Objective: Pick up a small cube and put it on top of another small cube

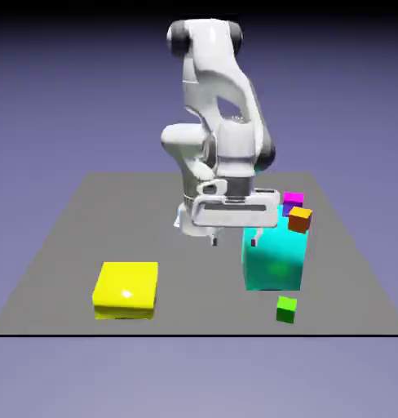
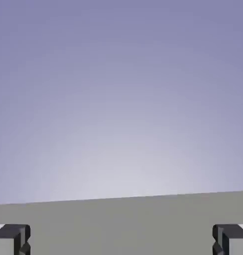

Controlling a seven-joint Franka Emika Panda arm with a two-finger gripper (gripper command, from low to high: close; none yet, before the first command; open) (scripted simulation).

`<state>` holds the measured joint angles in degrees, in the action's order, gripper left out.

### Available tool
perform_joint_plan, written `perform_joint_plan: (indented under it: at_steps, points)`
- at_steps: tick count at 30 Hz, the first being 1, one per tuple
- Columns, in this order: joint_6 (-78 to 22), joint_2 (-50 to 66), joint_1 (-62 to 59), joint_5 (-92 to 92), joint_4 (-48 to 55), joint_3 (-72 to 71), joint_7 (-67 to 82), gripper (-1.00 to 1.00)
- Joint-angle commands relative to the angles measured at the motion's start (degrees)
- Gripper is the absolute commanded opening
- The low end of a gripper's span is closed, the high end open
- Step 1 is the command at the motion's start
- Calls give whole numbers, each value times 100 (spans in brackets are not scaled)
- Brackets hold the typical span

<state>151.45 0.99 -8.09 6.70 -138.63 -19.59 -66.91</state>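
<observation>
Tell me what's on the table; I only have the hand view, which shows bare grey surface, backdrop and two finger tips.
Observer: A tiny green cube sits near the table's front edge, toward the exterior view's right.
Operator: Anything beside it?
Observer: A big cyan block stands just behind it, with a gap between.
Operator: Other small cubes?
Observer: An orange cube and a magenta cube sit on top of the cyan block.
Operator: Where is the gripper?
Observer: The gripper hangs above the table left of the cyan block, holding nothing.
</observation>
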Motion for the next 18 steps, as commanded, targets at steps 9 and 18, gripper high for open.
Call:
perform_joint_plan:
  at_steps: [9,18]
  points:
    - [-1253,1869,-508,372,1242,-1088,-1358,0]
    - [-2474,3692,-991,735,2454,-2149,-2682,0]
